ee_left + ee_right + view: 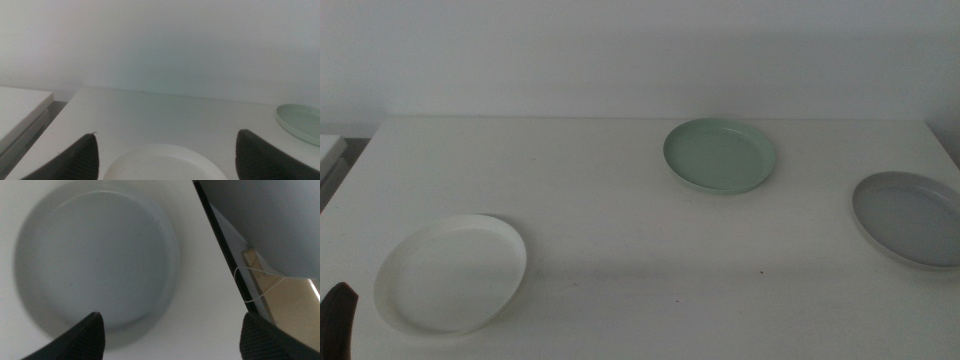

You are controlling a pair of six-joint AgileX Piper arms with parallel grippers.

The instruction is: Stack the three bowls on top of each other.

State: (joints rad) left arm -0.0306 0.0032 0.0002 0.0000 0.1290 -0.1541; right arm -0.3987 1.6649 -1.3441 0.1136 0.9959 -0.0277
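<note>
Here: white bowl (451, 272), green bowl (720, 155), grey bowl (912, 217) apart, unlabelled; left end effector (165, 160), right end effector (172, 335) jaws spread

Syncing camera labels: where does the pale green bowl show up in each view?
Middle view: pale green bowl upper centre, right of the middle, on the white table.
Left wrist view: only its rim shows at the right edge, cut off.
Right wrist view: not in it; the light grey bowl fills that picture.
Shared landmark: the white bowl, low left in the middle view, lies between the left end effector's jaws in the left wrist view.
</note>
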